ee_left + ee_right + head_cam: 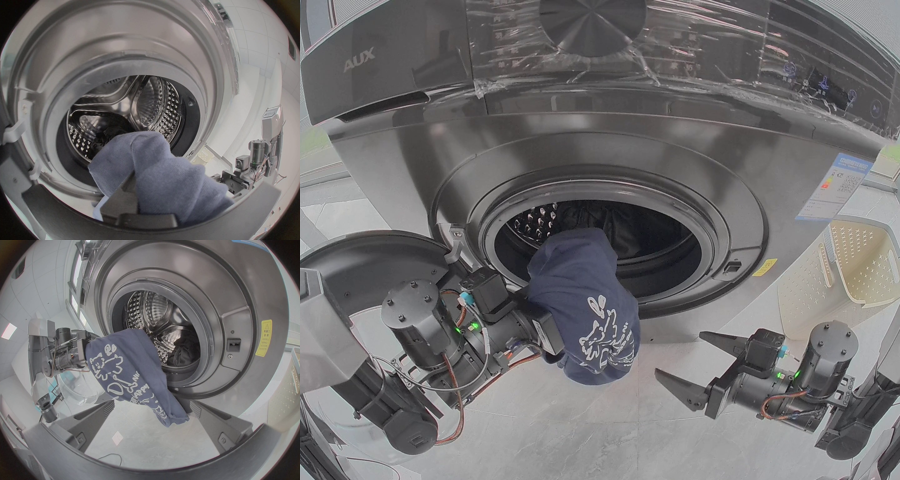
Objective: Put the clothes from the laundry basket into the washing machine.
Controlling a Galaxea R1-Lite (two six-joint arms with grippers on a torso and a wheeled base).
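Head view, left to right: the washer's (pixel 612 156) round door (pixel 369 262) stands swung open at the left edge of the frame. Just right of it, at lower left centre, the left claw (pixel 549 331) is closed on a navy shirt (pixel 587 306) with white print. The shirt's upper part lies over the lower lip of the washer's opening, in the middle of the frame, and reaches a little way into the drum (pixel 537 219). Its printed lower part hangs outside, in front of the washer's face. Deeper in the drum, right of the shirt, lies a black garment (pixel 631 228). At lower right the right claw (pixel 682 357) hovers over the pale floor (pixel 612 437). Its two dark fingers are spread wide with nothing between them, and they point toward the shirt but stay well apart from it. At the right edge, beside the washer, stands the cream perforated basket (pixel 862 269); what it holds cannot be told.

Left wrist view: the shirt is bunched over the left claw. One dark finger (pixel 123 200) shows beside the cloth, and the steel drum lies beyond.

Right wrist view: the shirt drapes from the left claw across the opening's rim, and the black garment rests low in the drum.
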